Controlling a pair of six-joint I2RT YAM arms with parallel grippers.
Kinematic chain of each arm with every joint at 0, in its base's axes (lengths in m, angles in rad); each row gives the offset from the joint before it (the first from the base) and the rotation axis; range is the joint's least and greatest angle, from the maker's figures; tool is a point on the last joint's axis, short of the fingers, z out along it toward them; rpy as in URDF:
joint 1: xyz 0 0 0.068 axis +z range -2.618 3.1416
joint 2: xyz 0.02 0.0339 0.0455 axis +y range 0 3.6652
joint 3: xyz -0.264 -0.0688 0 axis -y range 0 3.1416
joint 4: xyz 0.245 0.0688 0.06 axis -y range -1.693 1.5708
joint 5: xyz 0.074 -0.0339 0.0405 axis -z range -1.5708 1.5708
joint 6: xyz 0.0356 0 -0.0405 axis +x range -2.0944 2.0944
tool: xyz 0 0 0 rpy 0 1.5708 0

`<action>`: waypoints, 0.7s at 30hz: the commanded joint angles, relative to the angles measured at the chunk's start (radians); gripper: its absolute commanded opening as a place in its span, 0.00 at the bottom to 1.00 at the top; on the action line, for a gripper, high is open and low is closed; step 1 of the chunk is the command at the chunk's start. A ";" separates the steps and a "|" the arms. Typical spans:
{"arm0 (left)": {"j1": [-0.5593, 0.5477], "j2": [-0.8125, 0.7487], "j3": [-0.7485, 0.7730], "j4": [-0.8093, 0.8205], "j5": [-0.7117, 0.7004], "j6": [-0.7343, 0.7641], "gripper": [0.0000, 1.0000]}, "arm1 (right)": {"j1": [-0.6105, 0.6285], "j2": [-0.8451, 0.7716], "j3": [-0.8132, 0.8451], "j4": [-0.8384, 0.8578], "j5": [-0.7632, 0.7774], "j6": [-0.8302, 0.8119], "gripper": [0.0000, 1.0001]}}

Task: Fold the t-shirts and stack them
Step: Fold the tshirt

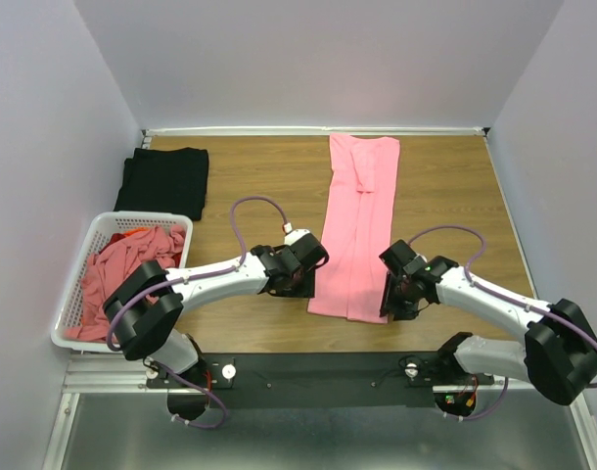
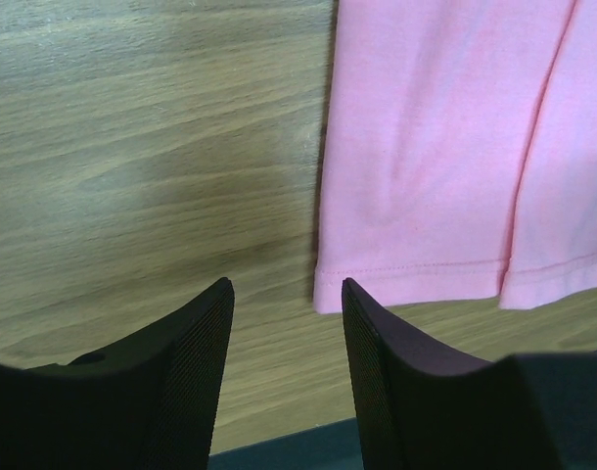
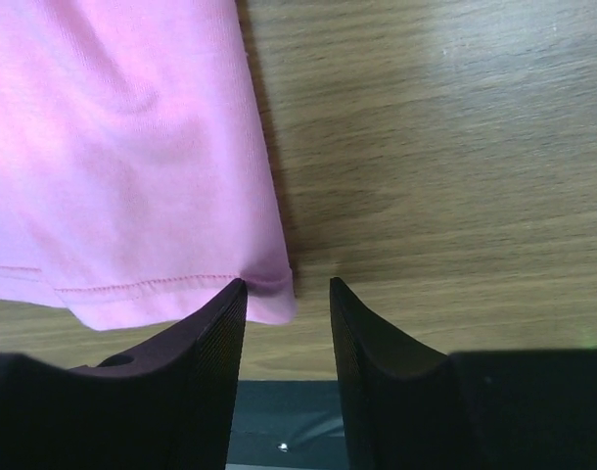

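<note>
Pink shirt lies in the middle as a long strip, black shirt is folded far left, more shirts fill the basket, and left gripper and right gripper sit open and empty by the strip's near corners.

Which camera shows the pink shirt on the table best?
Top view: the pink shirt shows full length, folded into a strip. Each wrist view catches only one near hem corner.
</note>
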 commanded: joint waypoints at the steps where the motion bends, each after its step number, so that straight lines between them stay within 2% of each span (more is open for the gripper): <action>1: -0.008 0.014 -0.011 0.018 0.009 0.015 0.56 | 0.011 0.028 -0.019 0.025 0.012 0.025 0.47; 5: -0.008 0.019 -0.011 0.024 0.010 0.015 0.56 | 0.025 0.062 -0.019 0.037 0.020 0.030 0.45; 10: -0.011 0.037 -0.010 0.027 0.027 0.030 0.56 | 0.040 0.102 -0.038 0.028 0.030 0.040 0.32; 11: -0.014 0.037 -0.010 0.029 0.028 0.032 0.56 | 0.041 0.102 -0.044 0.028 0.029 0.041 0.29; 12: -0.016 0.040 -0.010 0.029 0.033 0.030 0.56 | 0.043 0.097 -0.055 0.027 0.030 0.041 0.19; 15: -0.023 0.054 -0.008 0.043 0.054 0.033 0.56 | 0.043 0.082 -0.056 0.020 0.036 0.042 0.01; 21: -0.051 0.103 0.018 0.044 0.078 0.043 0.56 | 0.043 0.105 -0.033 0.020 0.030 0.028 0.01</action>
